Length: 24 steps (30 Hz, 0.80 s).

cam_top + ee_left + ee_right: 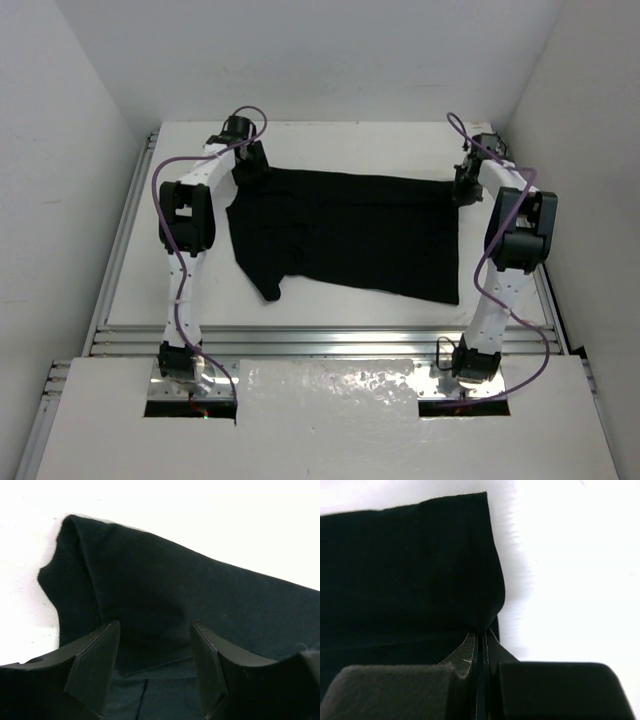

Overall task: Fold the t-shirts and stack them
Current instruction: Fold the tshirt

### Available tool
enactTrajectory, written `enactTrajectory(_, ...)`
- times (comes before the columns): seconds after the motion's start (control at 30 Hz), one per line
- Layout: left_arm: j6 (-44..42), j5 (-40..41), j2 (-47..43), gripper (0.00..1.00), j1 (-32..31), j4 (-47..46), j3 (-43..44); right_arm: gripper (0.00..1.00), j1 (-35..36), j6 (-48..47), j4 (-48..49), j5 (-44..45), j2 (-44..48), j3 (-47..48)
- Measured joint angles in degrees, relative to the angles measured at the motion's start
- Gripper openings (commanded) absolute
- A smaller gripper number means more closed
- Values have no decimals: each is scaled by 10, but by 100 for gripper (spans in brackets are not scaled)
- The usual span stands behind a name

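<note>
The black t-shirt (340,235) lies partly folded on the white table (350,140), one sleeve sticking out at the near left. My left gripper (250,166) is at the shirt's far left corner. In the left wrist view it (155,630) is open, its fingers astride a folded layer of the t-shirt (175,580), gripping nothing. My right gripper (463,186) is at the shirt's far right corner. In the right wrist view it (482,633) is shut on the cloth edge of the t-shirt (410,570), which rises into the fingers.
White walls close in the table on the left, right and back. Metal rails (320,345) run along the table's near edge, in front of the arm bases. Bare table (570,570) shows to the right of the shirt.
</note>
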<state>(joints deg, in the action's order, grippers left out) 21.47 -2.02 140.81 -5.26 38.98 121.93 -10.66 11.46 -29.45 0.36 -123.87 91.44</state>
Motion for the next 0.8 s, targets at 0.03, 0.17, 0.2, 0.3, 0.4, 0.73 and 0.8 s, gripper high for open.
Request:
enactTrajectory(0.03, 0, 0, 0, 57, 0, 0, 0, 0, 4, -13, -3, 11, 2, 0)
enactTrajectory(0.17, 0, -2, 0, 57, 0, 0, 0, 0, 20, -66, -7, 57, 6, -2)
enactTrajectory(0.2, 0, -2, 0, 56, -1, 0, 0, 0, 23, -78, -6, 67, 7, -2)
enactTrajectory(0.3, 1, -4, 0, 56, -1, 0, 0, 0, 40, -115, 8, 97, 21, -18)
enactTrajectory(0.4, 5, -6, 1, 56, -1, 0, 0, 0, 46, -130, 28, 112, 40, -42)
enactTrajectory(0.73, 13, -16, 9, 54, -1, 2, 12, 16, 47, -156, 199, 123, 120, -257)
enactTrajectory(0.8, 13, -18, 10, 54, -1, 3, 15, 25, 44, -152, 211, 125, 121, -261)
